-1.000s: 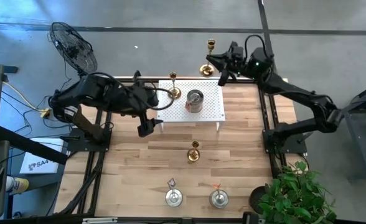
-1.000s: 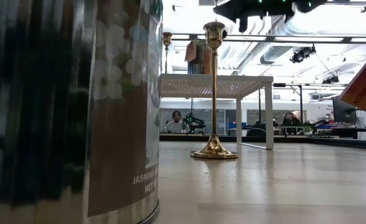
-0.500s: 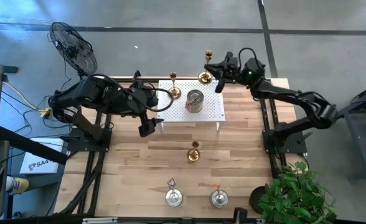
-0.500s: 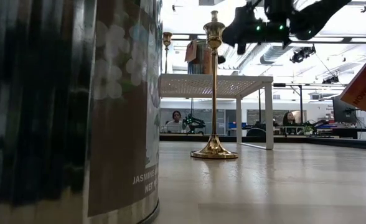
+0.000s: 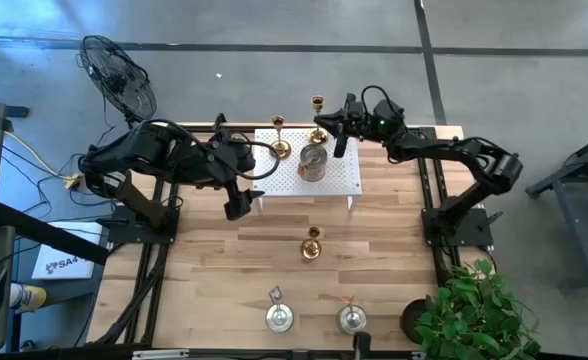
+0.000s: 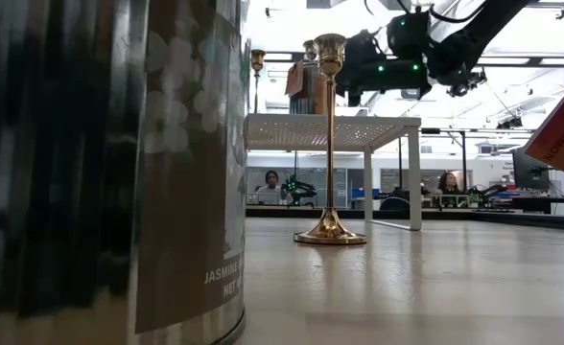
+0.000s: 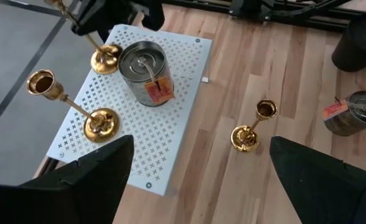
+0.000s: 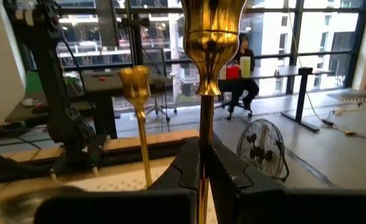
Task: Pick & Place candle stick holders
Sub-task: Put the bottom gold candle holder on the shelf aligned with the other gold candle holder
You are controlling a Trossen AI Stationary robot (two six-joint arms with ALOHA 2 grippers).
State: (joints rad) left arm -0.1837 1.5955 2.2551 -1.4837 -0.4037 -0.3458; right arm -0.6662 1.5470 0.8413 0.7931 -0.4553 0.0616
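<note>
Gold holder [image 8: 209, 37] is clamped by its stem between the right gripper [image 5: 332, 128] fingers, upright, over the far edge of the white rack [image 5: 346, 180]. A second gold holder [image 7: 77, 109] stands on the rack beside it, and a silver tin [image 7: 144, 71] sits just in front of the gripper.

Risks: the thin stem could slip or tilt in the pinch; on lowering, the base could clip the tin, knock the standing holder, or land half off the rack edge.

The tin holds a wick, so likely wax. A third gold holder [image 5: 311, 244] and two more tins [image 5: 279, 316] sit on the table well in front of the rack. Left gripper [image 5: 236, 205] waits by the rack's near corner, fingers apart.
</note>
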